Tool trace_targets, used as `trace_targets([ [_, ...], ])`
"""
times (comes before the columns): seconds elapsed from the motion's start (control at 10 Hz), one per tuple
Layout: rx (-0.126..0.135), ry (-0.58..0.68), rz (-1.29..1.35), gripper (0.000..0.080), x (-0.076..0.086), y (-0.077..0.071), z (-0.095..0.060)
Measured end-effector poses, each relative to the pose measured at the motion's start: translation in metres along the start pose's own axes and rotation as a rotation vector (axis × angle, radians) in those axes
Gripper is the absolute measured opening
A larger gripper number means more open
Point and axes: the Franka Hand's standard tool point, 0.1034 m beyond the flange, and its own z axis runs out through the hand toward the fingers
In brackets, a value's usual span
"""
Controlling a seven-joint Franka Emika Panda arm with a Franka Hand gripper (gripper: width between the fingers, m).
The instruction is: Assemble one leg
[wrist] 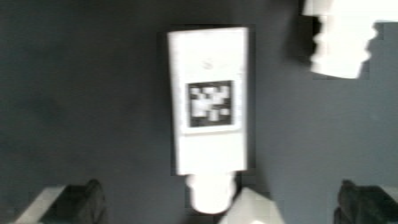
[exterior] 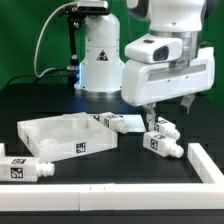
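Observation:
Several white legs with tag stickers lie on the black table. In the wrist view one leg (wrist: 210, 105) lies flat with its tag up, its narrow round tip (wrist: 210, 190) between my fingers (wrist: 71, 205). A second leg (wrist: 334, 45) lies beside it. My gripper (wrist: 217, 212) is open and empty, above the leg and not touching it. In the exterior view the gripper (exterior: 168, 108) hovers over two legs (exterior: 160, 146) (exterior: 163, 126) at the exterior view's right. Another leg (exterior: 121, 121) lies by the panel, and one (exterior: 22, 170) at the front left.
The large square white panel with a raised rim (exterior: 42, 128) lies left of centre. A white raised strip (exterior: 100, 190) runs along the table's front and up its right side (exterior: 205, 160). The robot base (exterior: 98, 60) stands behind.

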Motion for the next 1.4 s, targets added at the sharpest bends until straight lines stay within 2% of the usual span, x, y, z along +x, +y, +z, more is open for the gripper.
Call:
trace_targets([
  [0.2, 0.001, -0.002, 0.002, 0.0649, -0.001, 0.001, 0.002],
  [0.4, 0.000, 0.038, -0.004, 0.0649, 0.001, 0.003, 0.030],
  [0.5, -0.001, 0.046, -0.014, 0.0649, -0.001, 0.008, 0.038],
  [0.6, 0.002, 0.046, -0.026, 0.0649, -0.003, 0.014, 0.045],
  [0.8, -0.004, 0.080, -0.020, 0.0649, 0.001, 0.015, 0.058],
  [1.0, -0.010, 0.102, -0.021, 0.0649, 0.002, 0.018, 0.062],
  [1.1, -0.010, 0.102, -0.021, 0.0517, 0.002, 0.018, 0.062],
  [1.2, -0.010, 0.102, -0.021, 0.0517, 0.002, 0.018, 0.062],
  [1.3, -0.010, 0.102, -0.022, 0.0378, 0.002, 0.018, 0.062],
  [1.4, -0.010, 0.103, -0.019, 0.0285, 0.003, 0.017, 0.060],
])
